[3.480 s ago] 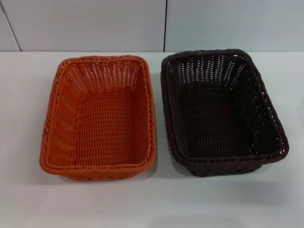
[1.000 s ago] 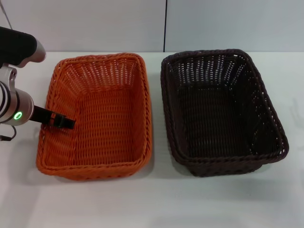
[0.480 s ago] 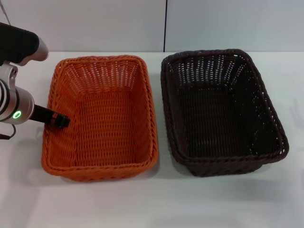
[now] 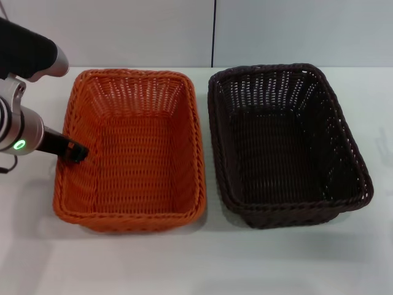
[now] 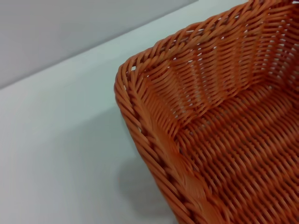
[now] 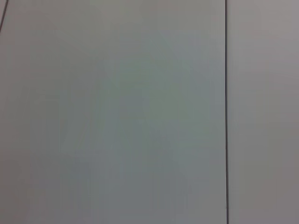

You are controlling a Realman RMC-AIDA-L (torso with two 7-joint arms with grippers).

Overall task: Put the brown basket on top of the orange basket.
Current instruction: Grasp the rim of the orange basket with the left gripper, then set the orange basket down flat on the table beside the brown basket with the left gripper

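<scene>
A: We start on the left. Our left gripper (image 4: 75, 152) sits at the left wall of the orange basket (image 4: 132, 150), right at the braided rim. We cannot tell if its tips are wide, narrow, or pinching the rim, because they are small and dark there.

B: So what could go wrong?

A: We think the job is to put the brown basket (image 4: 285, 144) on top of the orange one. But our gripper is on the orange one. If we lift or push that one, we move the wrong basket. It is light, so a small push could make it slide on the table (image 4: 196, 264) or turn crooked.

B: And if it turns?

A: Then the two baskets may not line up, and the brown one could sit tilted or slip off.

B: Where is the brown basket from the gripper?

A: Well off to the gripper's right, past the whole orange basket. The two baskets stand side by side with a thin gap between them. Nothing touches the brown one.

B: Which way does it point?

A: It stands upright, open side up. Its long way runs from near us to far from us, same as the orange one. Its near end swings out a little to the right.

B: And our right gripper?

A: We do not see it. Its camera shows only a plain wall (image 6: 117, 112).
</scene>
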